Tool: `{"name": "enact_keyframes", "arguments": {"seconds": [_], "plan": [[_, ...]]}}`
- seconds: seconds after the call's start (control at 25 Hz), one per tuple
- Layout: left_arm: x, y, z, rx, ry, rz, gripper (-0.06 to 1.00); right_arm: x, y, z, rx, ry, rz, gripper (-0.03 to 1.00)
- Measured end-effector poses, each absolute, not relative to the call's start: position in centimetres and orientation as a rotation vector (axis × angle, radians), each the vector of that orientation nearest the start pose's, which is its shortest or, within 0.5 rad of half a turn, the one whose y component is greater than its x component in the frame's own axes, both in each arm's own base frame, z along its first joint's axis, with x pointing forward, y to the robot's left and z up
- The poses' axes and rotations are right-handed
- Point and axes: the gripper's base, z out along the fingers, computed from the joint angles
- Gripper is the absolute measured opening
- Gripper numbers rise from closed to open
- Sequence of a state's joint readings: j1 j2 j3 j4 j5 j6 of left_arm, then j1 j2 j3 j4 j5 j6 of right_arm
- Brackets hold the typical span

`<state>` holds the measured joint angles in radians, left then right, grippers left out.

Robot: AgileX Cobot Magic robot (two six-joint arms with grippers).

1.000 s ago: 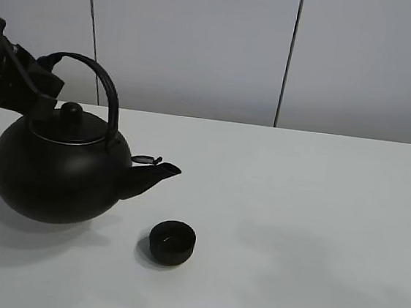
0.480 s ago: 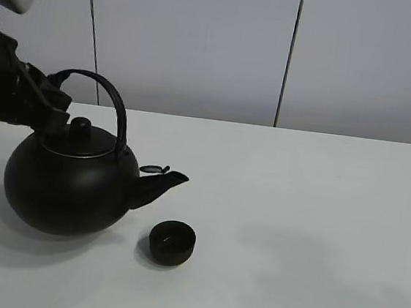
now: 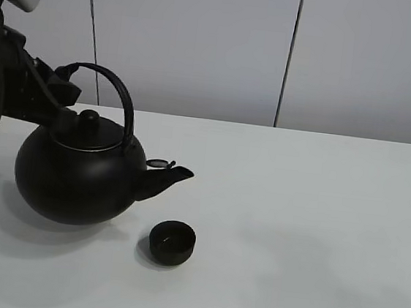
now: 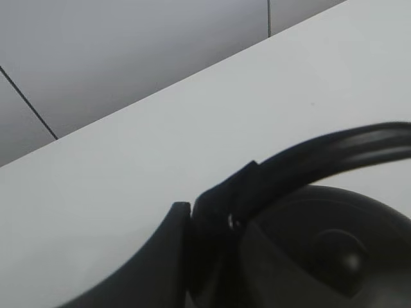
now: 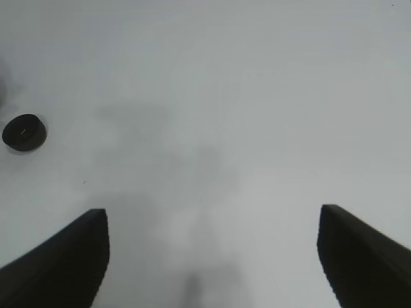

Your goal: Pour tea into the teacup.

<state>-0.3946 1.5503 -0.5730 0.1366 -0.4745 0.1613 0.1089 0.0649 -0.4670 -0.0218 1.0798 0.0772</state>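
Note:
The big black kettle (image 3: 78,177) is upright at the left of the white table (image 3: 317,210), its spout (image 3: 170,178) pointing right. My left gripper (image 3: 65,80) is shut on the left end of the kettle's arched handle (image 3: 120,93). The left wrist view shows the same grip (image 4: 215,215) close up, with the handle (image 4: 334,151) and lid knob (image 4: 347,256) below. The small black teacup (image 3: 172,242) stands on the table just in front of and below the spout tip, apart from the kettle. My right gripper (image 5: 212,215) is open over bare table, with the teacup (image 5: 24,132) far off to one side.
A grey panelled wall (image 3: 202,43) runs behind the table's far edge. The right arm does not show in the exterior high view. A kettle shadow (image 3: 6,229) lies on the table under and left of the kettle.
The left gripper has carried the kettle to the right, bringing the spout tip just past the teacup's middle. The teacup has not moved.

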Motion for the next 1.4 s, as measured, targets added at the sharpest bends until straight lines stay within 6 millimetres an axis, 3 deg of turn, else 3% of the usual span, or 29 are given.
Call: {"name": "enact_keyframes", "arguments": {"seconds": [0.2,1.4], "plan": [[26.54,-11.53,18.53,0.783,1.866,-0.075,0.11,0.74,-0.09,26.64,-0.034,2.161,0.081,0.61],[26.56,-11.08,18.21,0.909,1.851,0.01,0.11,0.74,-0.1,26.63,-0.034,2.163,0.081,0.61]]}}
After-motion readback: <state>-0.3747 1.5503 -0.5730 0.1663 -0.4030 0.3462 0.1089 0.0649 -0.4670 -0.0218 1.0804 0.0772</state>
